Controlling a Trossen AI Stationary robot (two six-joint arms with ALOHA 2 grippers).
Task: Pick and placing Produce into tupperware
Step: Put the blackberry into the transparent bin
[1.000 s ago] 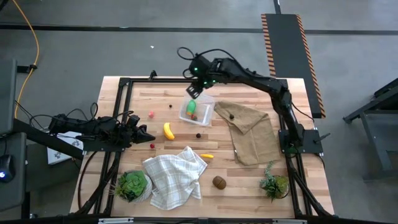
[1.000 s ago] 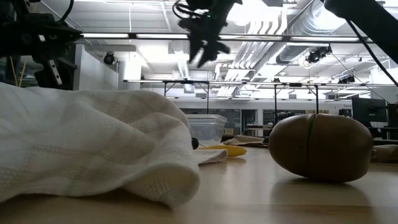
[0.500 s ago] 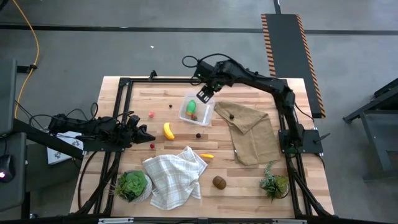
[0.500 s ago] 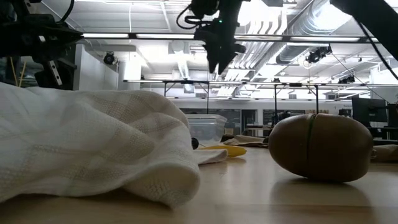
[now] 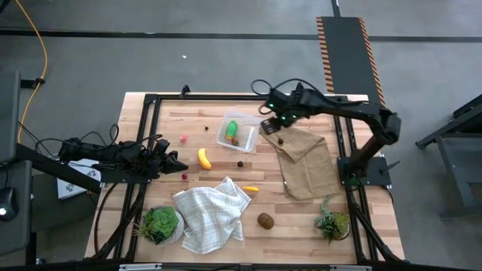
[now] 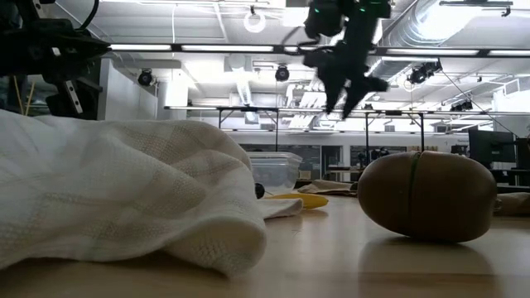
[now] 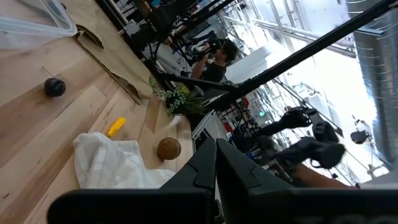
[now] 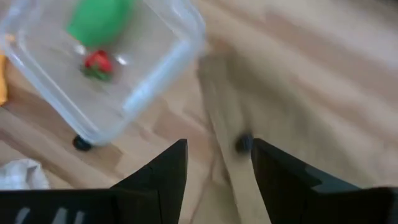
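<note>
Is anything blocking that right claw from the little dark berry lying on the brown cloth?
Nothing visible does. The right gripper hangs open above the dark berry, which lies bare on the burlap cloth, beside the tupperware.

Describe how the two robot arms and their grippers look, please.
Both arms are dark, jointed links with black cables looping along them. The right gripper has small green lights on the wrist and two flat black fingers. The left gripper is equally dark, with no lights visible.

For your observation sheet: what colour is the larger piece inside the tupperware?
Green, clearest in the right wrist view.
</note>
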